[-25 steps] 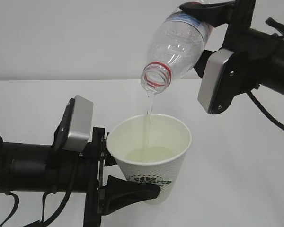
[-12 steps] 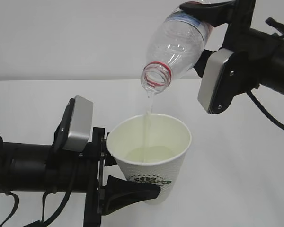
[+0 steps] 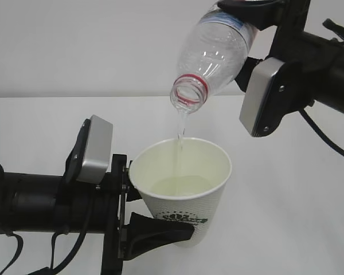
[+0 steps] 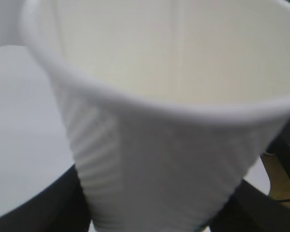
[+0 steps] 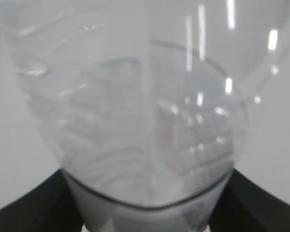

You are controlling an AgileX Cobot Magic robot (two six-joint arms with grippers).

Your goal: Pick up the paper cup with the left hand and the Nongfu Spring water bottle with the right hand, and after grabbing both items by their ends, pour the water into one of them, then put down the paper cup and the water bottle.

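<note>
My left gripper [image 3: 160,226] is shut on the lower part of the white paper cup [image 3: 183,200], holding it upright low in the exterior view; its green logo faces the camera. In the left wrist view the paper cup [image 4: 159,145] fills the frame between dark fingers [image 4: 48,208]. My right gripper [image 3: 258,11] is shut on the Nongfu Spring water bottle [image 3: 215,57], tilted neck-down above the cup, red neck ring at the mouth. A thin stream of water [image 3: 180,134] falls into the cup, where a pale pool [image 3: 178,186] lies. The bottle [image 5: 135,121] fills the right wrist view.
A white table [image 3: 286,217] lies under both arms, with a pale wall behind. The right wrist camera housing [image 3: 266,97] hangs just right of the bottle; the left one [image 3: 92,149] sits left of the cup. A black cable [image 3: 327,140] trails at the right.
The bottle has tipped very slightly steeper. Water keeps streaming into the cup. Both arms otherwise hold still.
</note>
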